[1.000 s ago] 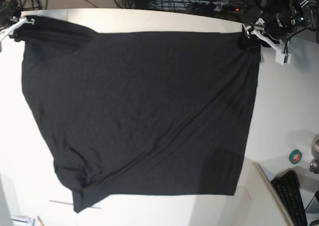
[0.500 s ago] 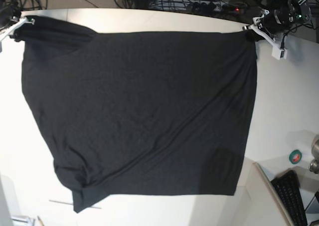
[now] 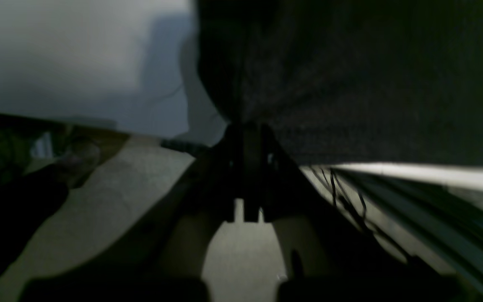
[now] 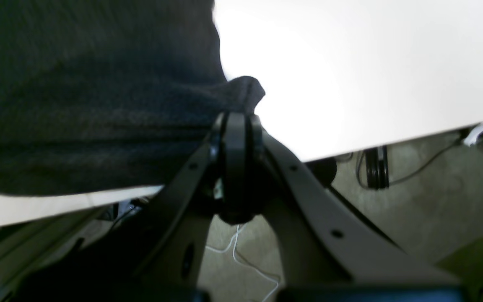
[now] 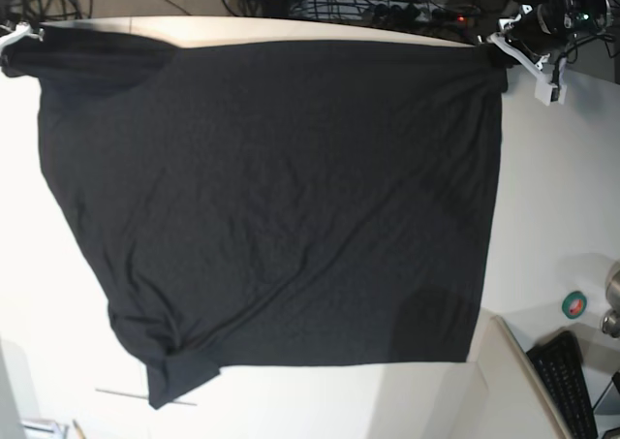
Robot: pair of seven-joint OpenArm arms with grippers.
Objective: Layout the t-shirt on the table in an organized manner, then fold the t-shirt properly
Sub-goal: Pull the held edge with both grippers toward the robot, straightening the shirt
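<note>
Both pincers are clamped on the t-shirt [image 5: 271, 197]: left pincer [image 5: 496, 49] at the far-right corner, right pincer [image 4: 236, 119] at the far-left. The cloth stretches between them along the table's [image 5: 562, 187] far edge, its body trailing nearward.

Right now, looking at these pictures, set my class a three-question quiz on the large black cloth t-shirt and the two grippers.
1. True or false: the large black cloth t-shirt lies bunched in a heap.
2. What is the right gripper shut on?
A. a keyboard
B. the t-shirt's corner
C. nothing
3. Fill in: the left gripper holds the t-shirt at the off-white table's ____ edge.

Key: 1 false; 2 B; 3 far.
</note>
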